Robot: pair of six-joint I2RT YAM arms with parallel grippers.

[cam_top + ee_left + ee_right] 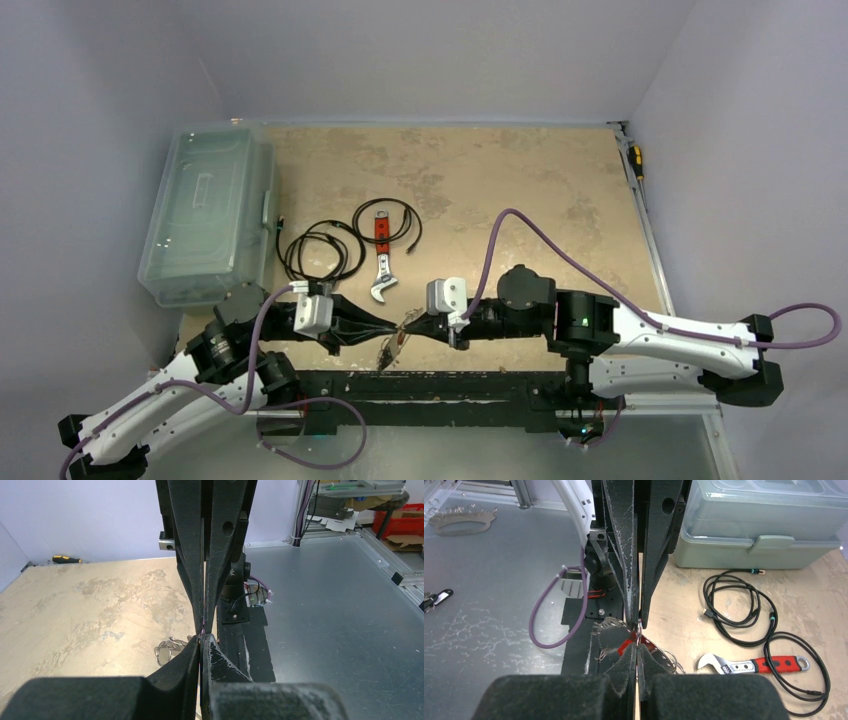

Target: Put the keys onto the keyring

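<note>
Fingertips of both arms meet nose to nose, just nearside of the wrench [381,262].
Left gripper [201,639] and right gripper [638,647] are pressed together; what they pinch is unclear. Keyring [669,658] and keys [389,352] hang beneath. Threading seems underway and needs fine alignment. The table [520,180] edge is close, with free room beyond the wrench.
</note>
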